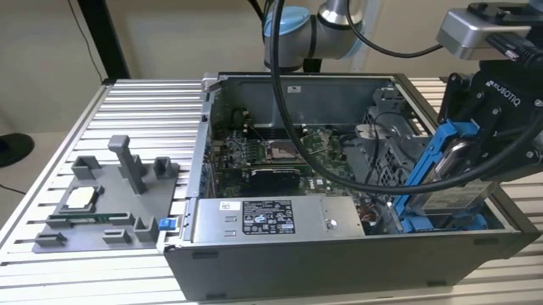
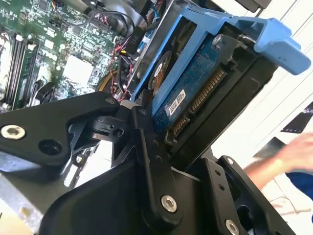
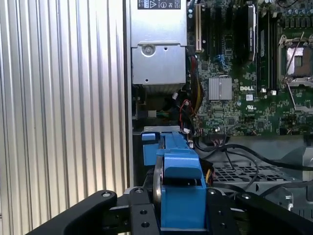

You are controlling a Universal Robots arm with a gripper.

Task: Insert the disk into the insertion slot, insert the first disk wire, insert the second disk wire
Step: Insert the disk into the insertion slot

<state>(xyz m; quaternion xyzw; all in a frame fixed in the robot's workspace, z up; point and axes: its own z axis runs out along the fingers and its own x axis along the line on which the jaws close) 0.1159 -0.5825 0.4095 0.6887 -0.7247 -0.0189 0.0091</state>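
End effector (image 2: 168,142) clamped on the disk (image 2: 191,88), tilted; insertion slot (image 1: 441,223) just below. Insertion step in hand, alignment likely critical.

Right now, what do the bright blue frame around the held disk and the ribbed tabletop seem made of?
The bright blue frame: likely moulded plastic, matte, uniform colour, rounded edges. The ribbed silver tabletop: probably extruded aluminium, satin sheen, straight parallel grooves.

the insertion slot (image 1: 437,222) lies open from above, under the tilted disk (image 1: 458,184). power-supply box (image 1: 271,219) and loose wires (image 1: 372,215) crowd one side, the case wall (image 1: 514,213) the other.
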